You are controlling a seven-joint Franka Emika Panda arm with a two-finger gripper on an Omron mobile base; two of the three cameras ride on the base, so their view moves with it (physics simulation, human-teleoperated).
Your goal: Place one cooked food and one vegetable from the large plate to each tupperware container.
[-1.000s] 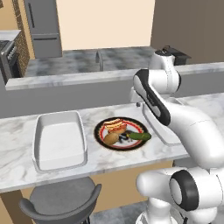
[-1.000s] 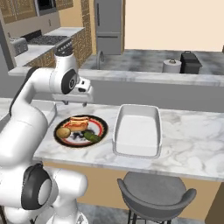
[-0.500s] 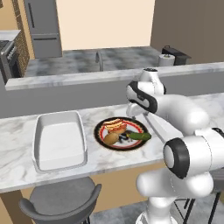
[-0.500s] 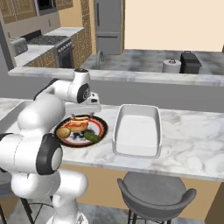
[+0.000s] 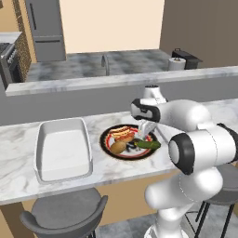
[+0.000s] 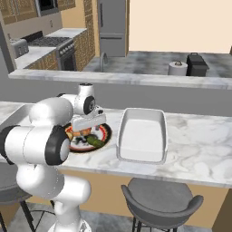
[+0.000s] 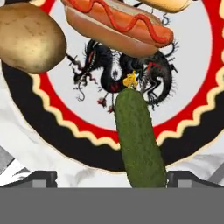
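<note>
Lowered since the earlier frame, the fingers (image 7: 112,177) are spread wide and empty astride the cucumber (image 7: 138,140), with the large plate (image 7: 52,140) and hot dog (image 7: 116,24) seen just beyond them.

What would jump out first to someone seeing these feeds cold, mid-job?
The large plate with its black rim, red ring and black dragon pattern, carrying a hot dog, a potato and a green cucumber. The open gripper hangs just over the cucumber, which runs up between its fingertips. On the marble counter, a white tupperware container sits beside the plate with no food in it.
</note>
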